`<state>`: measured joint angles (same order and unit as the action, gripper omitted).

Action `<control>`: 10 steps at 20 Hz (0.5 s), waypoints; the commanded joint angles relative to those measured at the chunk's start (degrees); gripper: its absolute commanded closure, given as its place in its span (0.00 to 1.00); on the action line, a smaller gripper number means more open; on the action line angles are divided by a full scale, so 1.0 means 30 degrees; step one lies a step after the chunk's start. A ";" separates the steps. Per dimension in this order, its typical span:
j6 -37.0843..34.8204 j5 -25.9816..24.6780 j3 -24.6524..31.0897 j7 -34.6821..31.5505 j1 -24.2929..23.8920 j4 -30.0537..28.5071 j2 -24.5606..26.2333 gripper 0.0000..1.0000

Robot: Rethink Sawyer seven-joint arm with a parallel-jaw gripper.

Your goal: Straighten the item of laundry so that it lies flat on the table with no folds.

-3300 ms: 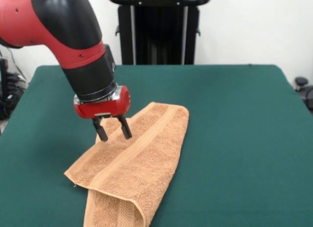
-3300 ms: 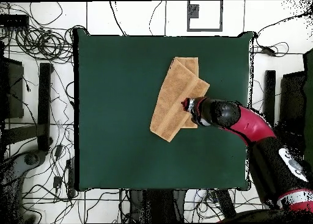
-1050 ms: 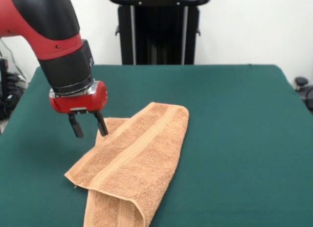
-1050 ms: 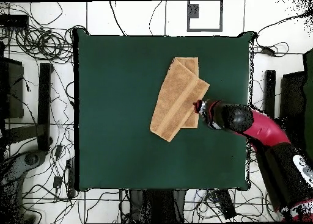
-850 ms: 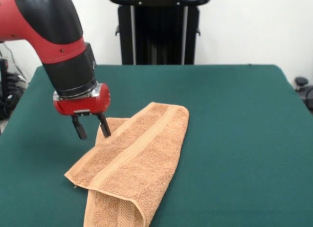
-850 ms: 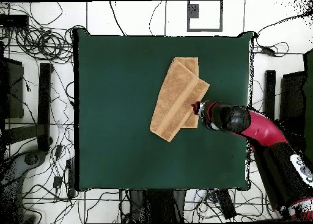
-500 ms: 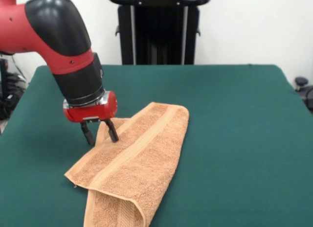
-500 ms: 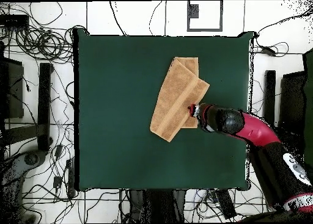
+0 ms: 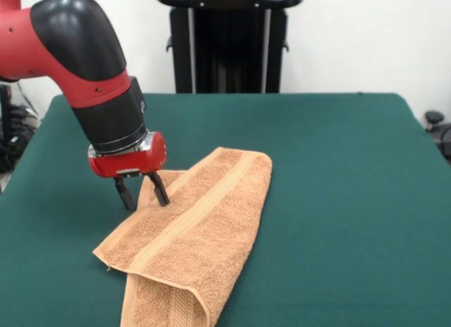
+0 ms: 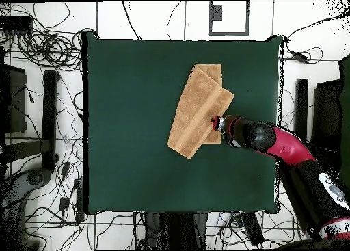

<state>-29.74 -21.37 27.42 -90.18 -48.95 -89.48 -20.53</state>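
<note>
A: What stands near the towel (image 9: pixel 189 233)?
B: Only the gripper (image 9: pixel 142 194), fingers spread, straddling its edge.
A: How does it lie?
B: Folded, running diagonally across the table (image 9: pixel 338 200).

Plain white wall (image 9: pixel 352 38) behind the setup, black upright stand (image 9: pixel 227 41) against it. Floor (image 10: pixel 178 19) is pale tile with dark seams — black cables (image 10: pixel 41 46) tangled all along one side, more spilling past the opposite edge. Lighting even, no hard shadows.
</note>
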 commanded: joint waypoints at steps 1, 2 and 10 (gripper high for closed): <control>0.1348 -0.0967 0.1662 0.0751 0.0816 -0.0906 0.1564 0.00; 0.1338 -0.0894 0.1652 0.0565 0.0872 -0.0983 0.1448 0.00; 0.1816 -0.0648 0.1463 -0.0587 0.1304 -0.1540 0.0693 0.00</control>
<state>-29.63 -21.50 27.51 -90.18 -48.96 -89.57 -20.60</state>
